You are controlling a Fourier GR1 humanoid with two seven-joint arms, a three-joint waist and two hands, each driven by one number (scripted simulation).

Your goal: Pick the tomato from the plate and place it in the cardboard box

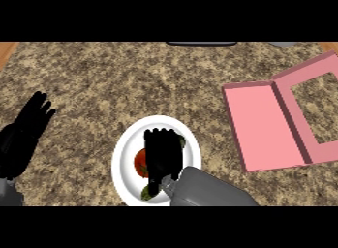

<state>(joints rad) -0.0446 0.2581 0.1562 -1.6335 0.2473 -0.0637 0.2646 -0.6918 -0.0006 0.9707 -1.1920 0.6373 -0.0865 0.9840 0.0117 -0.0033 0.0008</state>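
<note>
- Tomato (pixel 140 162) lying on the white plate (pixel 129 140), toward its left half, mostly hidden under the right hand (pixel 162 155); only a red sliver peeking out at the hand's left edge.
- Looking red and smooth where showing; green bits visible at the hand's upper right and near the plate's lower rim, perhaps leaves or stem, too small to tell.
- Right hand hanging directly over the plate's middle, fingers pointing toward the plate's far rim, seeming fairly straight; whether curling round the tomato yet, cannot tell, since the hand's back is covering everything.
- Left hand (pixel 24 133) resting well left of the plate, near the view's edge, fingers up and spread, holding nothing.
- Cardboard box (pixel 261 128) lying open on the speckled bench (pixel 121 77), right of the plate and apart from it, pink inside, its windowed lid (pixel 321 111) folded out farther right.
- Judging the step: closing on the tomato, lift not yet begun.
- Risking a slip: being round and smooth, likely rolling out sideways across the plate if fingers closing off-centre.
- Risking a shove of the plate if pressing down or dragging while closing.
- Risking a miss at the box: low walls and the flat lid beside it, so releasing too far right from the plate could be landing the tomato on the lid, not inside.
</note>
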